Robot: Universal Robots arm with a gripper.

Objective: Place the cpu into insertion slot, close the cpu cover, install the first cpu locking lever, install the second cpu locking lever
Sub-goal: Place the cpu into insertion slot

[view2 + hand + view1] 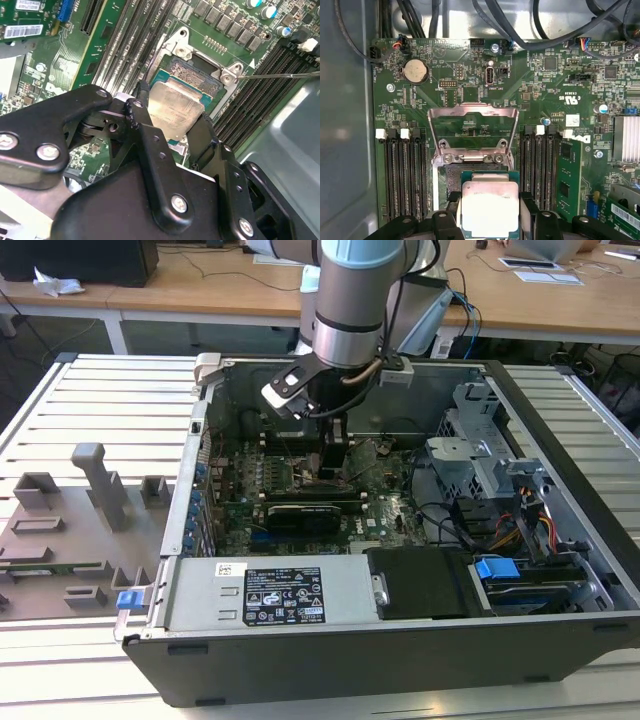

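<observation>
My gripper [335, 458] reaches down into the open computer case over the green motherboard [385, 502]. In both wrist views its black fingers [142, 107] are shut on two opposite edges of the cpu [172, 114], a flat silver-grey square with a green rim. The cpu [490, 209] hangs over the near part of the insertion slot [196, 75], whose dark pin field still shows beyond it. Whether the chip rests in the slot I cannot tell. The cpu cover [472, 125], a silvery frame, stands flipped open past the slot. A thin locking lever [280, 76] sticks out sideways.
Long black memory slots [402, 175] flank the socket on both sides. A power supply [270, 595] and a drive cage [485, 455] with cables [525, 525] fill the case's near and right parts. Grey fixtures [100, 485] stand on the table at the exterior view's left.
</observation>
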